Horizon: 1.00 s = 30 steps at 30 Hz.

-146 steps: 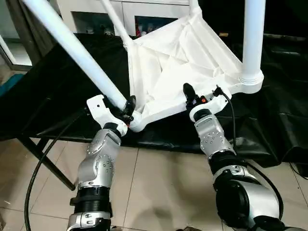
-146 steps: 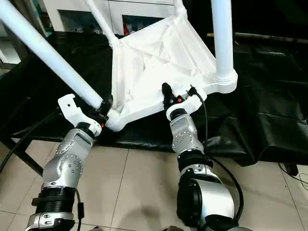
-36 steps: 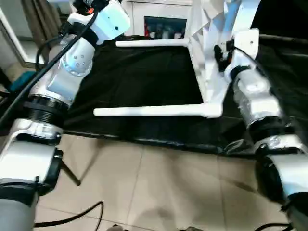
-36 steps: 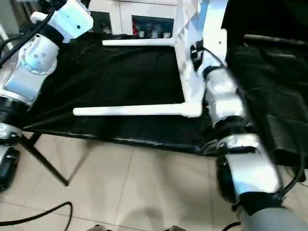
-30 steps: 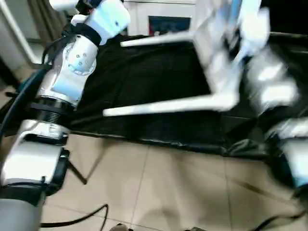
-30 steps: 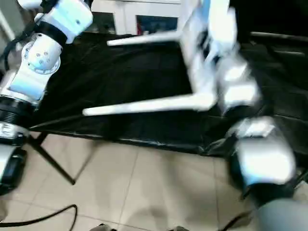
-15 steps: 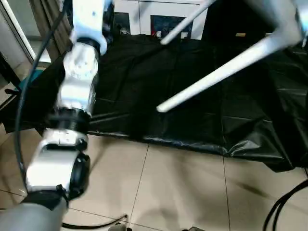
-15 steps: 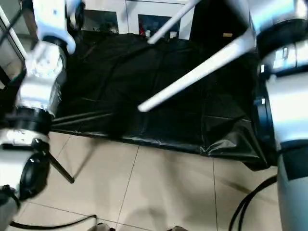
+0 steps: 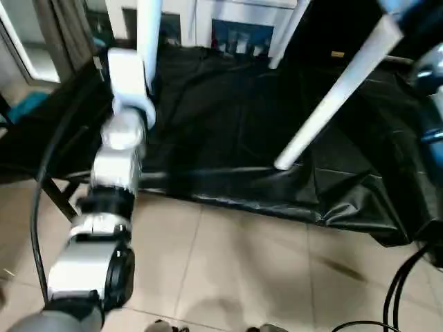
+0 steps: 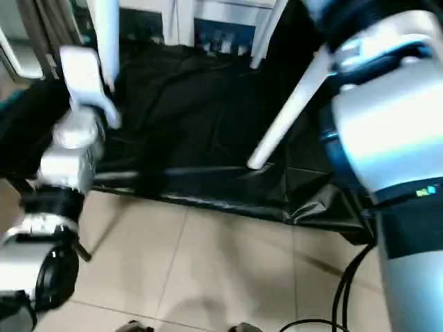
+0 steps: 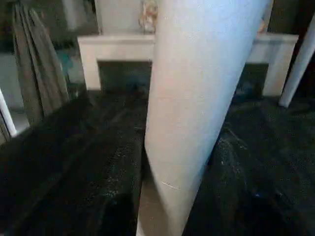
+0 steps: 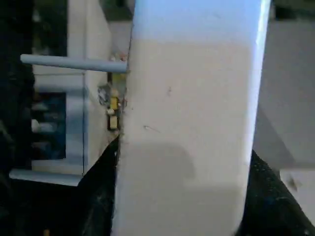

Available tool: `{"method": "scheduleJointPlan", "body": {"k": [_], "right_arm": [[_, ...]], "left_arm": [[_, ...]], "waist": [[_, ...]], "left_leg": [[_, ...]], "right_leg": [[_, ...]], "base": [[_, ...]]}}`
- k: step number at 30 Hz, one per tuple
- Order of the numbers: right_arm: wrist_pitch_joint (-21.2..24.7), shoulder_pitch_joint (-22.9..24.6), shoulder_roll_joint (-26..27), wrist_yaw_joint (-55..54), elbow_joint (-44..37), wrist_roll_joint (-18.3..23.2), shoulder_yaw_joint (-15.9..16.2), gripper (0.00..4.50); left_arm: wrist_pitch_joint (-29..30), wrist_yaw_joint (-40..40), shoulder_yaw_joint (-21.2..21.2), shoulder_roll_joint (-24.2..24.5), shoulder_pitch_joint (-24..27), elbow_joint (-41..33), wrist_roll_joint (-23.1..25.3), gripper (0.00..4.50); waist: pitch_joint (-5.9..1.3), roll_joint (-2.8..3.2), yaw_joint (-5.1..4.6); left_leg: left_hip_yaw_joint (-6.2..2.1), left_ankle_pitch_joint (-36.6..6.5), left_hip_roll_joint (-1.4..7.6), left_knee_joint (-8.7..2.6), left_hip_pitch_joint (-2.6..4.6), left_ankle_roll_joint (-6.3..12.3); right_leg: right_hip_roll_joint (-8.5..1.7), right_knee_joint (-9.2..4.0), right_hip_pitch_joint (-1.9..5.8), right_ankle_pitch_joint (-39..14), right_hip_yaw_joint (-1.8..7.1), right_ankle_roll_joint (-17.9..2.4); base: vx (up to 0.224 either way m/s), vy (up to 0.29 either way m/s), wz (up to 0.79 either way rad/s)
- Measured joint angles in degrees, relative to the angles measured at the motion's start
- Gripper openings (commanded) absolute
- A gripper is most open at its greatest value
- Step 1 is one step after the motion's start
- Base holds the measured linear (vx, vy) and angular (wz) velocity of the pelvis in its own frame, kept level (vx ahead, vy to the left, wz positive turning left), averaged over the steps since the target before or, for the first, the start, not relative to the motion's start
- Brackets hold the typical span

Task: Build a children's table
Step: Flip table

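The children's table [image 9: 339, 97], legs apparently fitted, is being tipped over the black-draped table [image 9: 221, 124], one leg [image 11: 197, 108] being gripped by the left gripper [image 9: 128, 86], the right gripper's state being unreadable.

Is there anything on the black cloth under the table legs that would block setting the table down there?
Nothing visible does. The slanting white leg has its foot just over a bare, wrinkled stretch of the black cloth, and the leg beside the left arm also has only cloth below. The white cabinet stands behind, beyond the cloth.
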Motion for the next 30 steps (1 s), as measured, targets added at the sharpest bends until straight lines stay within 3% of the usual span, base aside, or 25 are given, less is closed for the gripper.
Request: {"method": "scheduleJointPlan", "body": {"k": [3, 6, 8, 14, 19, 22, 30], "right_arm": [[-0.88, -0.01, 0.5, 0.52, 0.31, -0.26, 0.36, 2.66], [-3.08, 0.01, 0.75, 2.61, 0.92, -0.19, 0.31, 2.73], [-3.44, 0.05, 0.75, 3.01, 1.28, -0.23, 0.41, 3.11], [-5.79, 0.05, 0.71, 2.49, 2.16, -0.56, 0.6, 3.58], [-11.89, 0.86, 0.9, -0.33, 1.73, -0.65, 0.58, 4.02], [-16.33, 2.13, 0.85, -3.18, 0.31, -0.94, 0.52, 4.05], [-30.63, 7.2, 2.94, -6.39, -4.58, 6.83, -6.0, 4.05]], "left_arm": [[0.27, -0.17, -1.09, 0.06, 1.21, -0.09, 0.2, 1.67], [0.62, -0.05, -1.19, 1.0, 2.79, -0.12, 0.32, 1.65], [1.12, 0.02, -0.87, 0.99, 3.34, -0.11, 0.28, 1.61], [1.11, 0.02, -0.81, 1.31, 3.35, -0.12, 0.26, 1.61], [1.0, -0.65, -1.32, 1.38, 3.34, -0.11, 0.23, 1.61], [0.76, -1.25, -1.54, 1.4, 3.34, 0.02, 0.23, 1.59], [0.32, -2.57, -3.36, 2.98, 3.42, 0.2, 0.64, 1.59]], "waist": [[0.07, -0.31, 0.05], [0.06, -0.32, -0.27], [0.08, -0.34, -0.27], [0.13, -0.26, -0.48], [0.2, -0.16, -0.7], [0.22, -0.12, -0.69], [0.21, -0.14, -0.27]], "left_leg": [[0.0, -0.08, 0.09, 0.28, -0.21, 0.14], [0.06, -0.13, 0.14, 0.4, -0.23, 0.2], [0.05, -0.11, 0.22, 0.42, -0.22, 0.18], [0.1, -0.04, 0.51, 0.43, -0.15, 0.05], [0.11, -0.03, 0.66, 0.42, -0.13, 0.02], [0.12, -0.03, 0.68, 0.42, -0.12, 0.02], [0.13, -0.02, 0.69, 0.48, -0.08, 0.02]], "right_leg": [[0.0, 0.01, 0.0, -0.02, -0.02, -0.03], [0.0, 0.03, 0.0, -0.02, 0.02, -0.04], [0.02, 0.06, 0.0, -0.02, -0.06, -0.04], [0.18, 0.15, 0.0, -0.01, -0.18, -0.05], [0.33, 0.14, 0.0, -0.01, -0.2, -0.05], [0.36, 0.14, 0.0, -0.01, -0.19, -0.05], [0.36, 0.2, 0.02, 0.02, -0.18, -0.08]], "base": [[0.0, 0.0, 0.0], [0.0, 0.0, 0.0], [0.0, 0.0, 0.0], [0.0, 0.0, 0.0], [0.0, 0.0, 0.0], [0.0, 0.0, 0.0], [0.0, 0.0, 0.0]]}}
